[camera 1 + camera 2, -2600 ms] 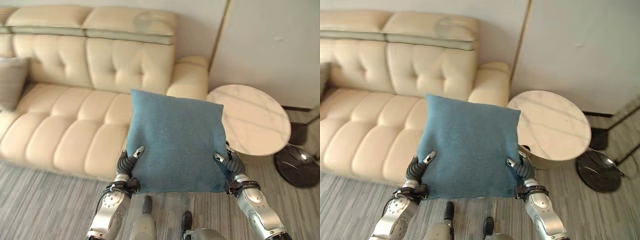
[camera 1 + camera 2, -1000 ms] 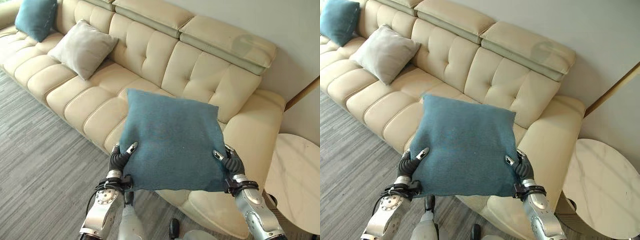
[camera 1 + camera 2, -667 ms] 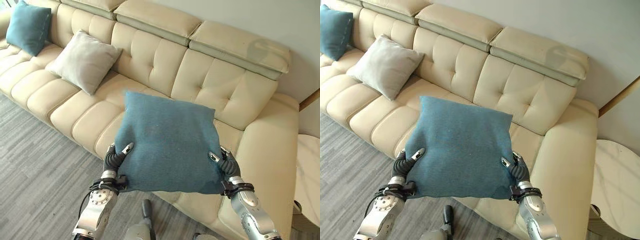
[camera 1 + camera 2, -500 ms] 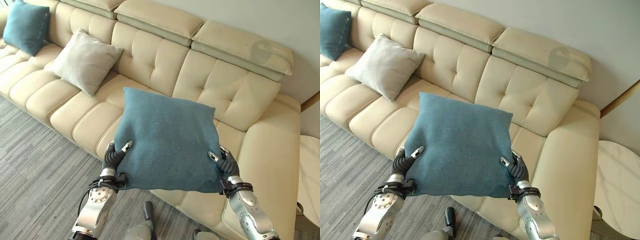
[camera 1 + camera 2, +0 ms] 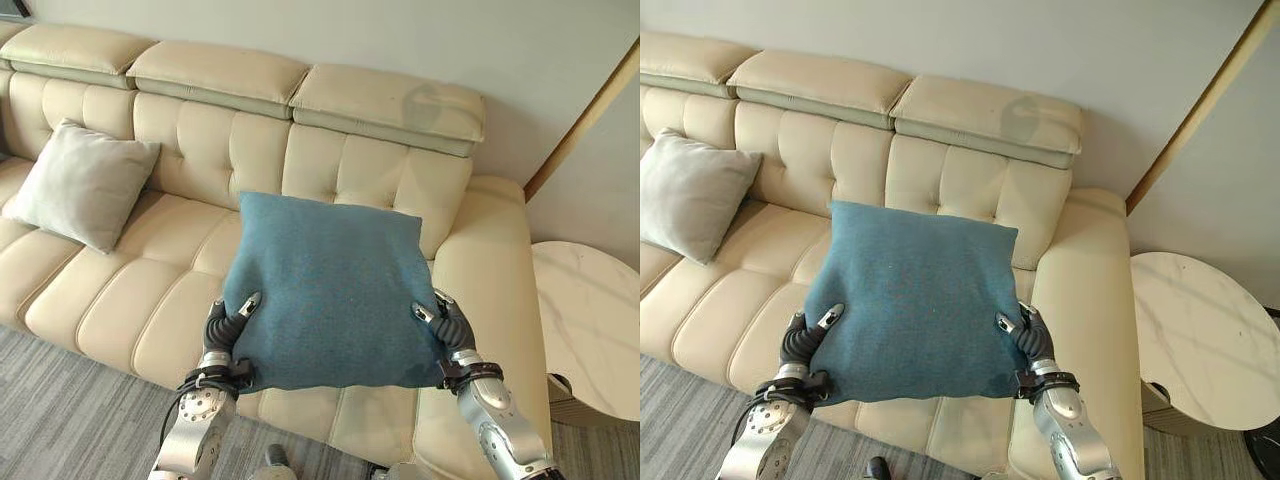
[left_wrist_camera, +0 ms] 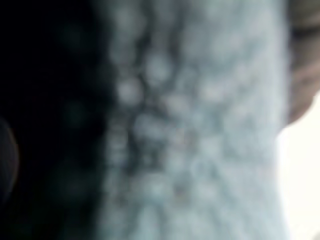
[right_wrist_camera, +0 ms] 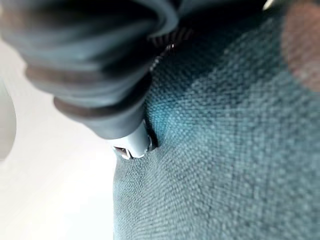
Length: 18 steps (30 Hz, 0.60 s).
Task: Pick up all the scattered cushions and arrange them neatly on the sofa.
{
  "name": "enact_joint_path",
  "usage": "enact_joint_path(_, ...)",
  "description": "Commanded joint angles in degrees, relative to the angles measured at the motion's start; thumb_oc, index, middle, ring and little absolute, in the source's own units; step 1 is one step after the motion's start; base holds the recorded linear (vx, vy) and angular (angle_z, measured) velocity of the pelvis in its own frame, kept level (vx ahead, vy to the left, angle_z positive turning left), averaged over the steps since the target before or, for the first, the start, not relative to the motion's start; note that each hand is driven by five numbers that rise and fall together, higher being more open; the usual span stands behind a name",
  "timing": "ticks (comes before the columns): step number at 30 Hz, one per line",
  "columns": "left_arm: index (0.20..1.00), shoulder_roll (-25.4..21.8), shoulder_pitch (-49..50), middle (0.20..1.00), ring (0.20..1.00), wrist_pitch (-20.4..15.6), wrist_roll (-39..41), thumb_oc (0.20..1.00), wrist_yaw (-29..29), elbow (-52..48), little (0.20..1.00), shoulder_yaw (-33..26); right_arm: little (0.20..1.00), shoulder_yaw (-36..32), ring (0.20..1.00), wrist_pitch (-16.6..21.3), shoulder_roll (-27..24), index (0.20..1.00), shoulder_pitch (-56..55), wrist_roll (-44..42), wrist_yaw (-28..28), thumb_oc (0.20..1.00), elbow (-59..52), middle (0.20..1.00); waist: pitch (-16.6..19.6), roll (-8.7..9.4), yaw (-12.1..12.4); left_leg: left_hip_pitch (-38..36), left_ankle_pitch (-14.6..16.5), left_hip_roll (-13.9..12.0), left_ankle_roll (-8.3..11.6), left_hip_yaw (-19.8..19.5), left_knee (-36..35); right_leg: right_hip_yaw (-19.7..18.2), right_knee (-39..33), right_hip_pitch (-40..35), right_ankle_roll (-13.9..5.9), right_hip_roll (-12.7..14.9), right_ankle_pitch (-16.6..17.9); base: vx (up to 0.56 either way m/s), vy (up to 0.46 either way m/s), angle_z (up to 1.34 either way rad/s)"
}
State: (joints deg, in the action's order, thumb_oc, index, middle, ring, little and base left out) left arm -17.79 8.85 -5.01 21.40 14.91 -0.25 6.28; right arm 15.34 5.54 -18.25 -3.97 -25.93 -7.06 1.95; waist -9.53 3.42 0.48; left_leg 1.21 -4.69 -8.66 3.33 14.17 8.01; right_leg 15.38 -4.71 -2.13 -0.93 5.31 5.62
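Blue cushion [image 5: 325, 290] is up in the air, held flat-ish in front of the robot, over the right end of the cream sofa [image 5: 120, 300], not yet set down. Left hand [image 5: 226, 327] pinches its lower left edge, thumb on top of the fabric and fingers curled under; right hand [image 5: 443, 324] pinches the lower right edge the same way, and the right wrist view shows its dark cover tight against the blue weave. Grey cushion [image 5: 80, 183] already sits leaning on the backrest further left on the sofa, looks placed. So judging from this: two cushions done, this one mid-carry and close to its spot; what's left is lowering it onto the seat against the backrest and letting go. Marble side table [image 5: 1200, 340] stands right of the armrest.
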Motion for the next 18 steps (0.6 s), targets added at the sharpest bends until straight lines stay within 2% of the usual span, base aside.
enact_joint_path(1,0.2,-0.24,-5.12,0.2,0.2,-7.08,0.91,0.2,0.25,-5.92,0.2,-1.38,0.2,0.37,0.2,4.43,0.78,0.2,5.18,-1.09,2.29,0.2,-4.69,0.2,0.12,0.33,0.09,1.35,7.67,2.26,2.12,-7.17,-1.9,1.45,3.92,-1.1,-3.6,0.37,-11.56,0.08,0.113,-0.58)
enact_joint_path(2,0.2,-0.07,-5.09,0.2,0.2,-6.98,0.72,0.2,0.51,-5.78,0.2,-1.23,0.2,0.46,0.2,4.43,0.77,0.2,5.07,-1.17,2.22,0.2,-4.47,0.2,0.12,0.07,0.19,2.08,6.44,1.68,2.49,-8.84,-3.29,0.86,3.9,-1.16,-3.8,0.35,-11.67,0.03,0.065,-0.3)
enact_joint_path(3,0.2,-0.05,-5.09,0.2,0.2,-7.0,0.7,0.2,0.52,-5.76,0.2,-1.21,0.2,0.46,0.2,4.43,0.75,0.2,5.06,-1.17,2.22,0.2,-4.47,0.2,0.15,0.06,0.17,2.01,6.31,1.68,2.52,-8.86,-3.51,0.88,3.92,-1.15,-3.79,0.35,-11.7,0.06,0.103,-0.36)
enact_joint_path(4,0.2,-0.14,-5.47,0.2,0.2,-6.9,0.22,0.2,0.81,-5.54,0.2,-0.81,0.2,0.06,0.2,4.47,0.28,0.2,4.7,-1.04,1.97,0.2,-4.26,0.2,-0.17,-0.54,-0.02,2.98,4.33,0.61,3.05,-10.7,-6.05,-0.03,4.13,-1.38,-4.02,0.33,-12.15,0.06,0.105,-0.31)
enact_joint_path(8,0.2,-0.08,-4.84,0.2,0.2,-6.47,-0.43,0.2,0.17,-5.67,0.2,0.36,0.2,-0.51,0.2,4.15,-0.2,0.2,2.96,-0.28,1.9,0.2,-4.86,0.2,1.07,-2.46,-1.05,-0.5,3.64,0.77,3.27,-10.31,-10.98,-1.15,3.68,-2.52,-4.46,0.34,-12.2,0.1,0.142,-0.31)
enact_joint_path(18,0.2,-2.11,-5.08,0.2,0.2,-4.4,-1.3,0.2,-3.35,-3.13,0.2,2.55,0.2,-0.24,0.2,2.45,1.07,0.2,2.93,1.66,1.95,0.2,-4.02,0.2,0.66,-2.39,-1.74,-4.2,5.57,3.17,0.97,-6.5,-13.01,-5.15,2.33,-1.73,-6.72,2.55,-9.53,0.04,0.13,-0.16)
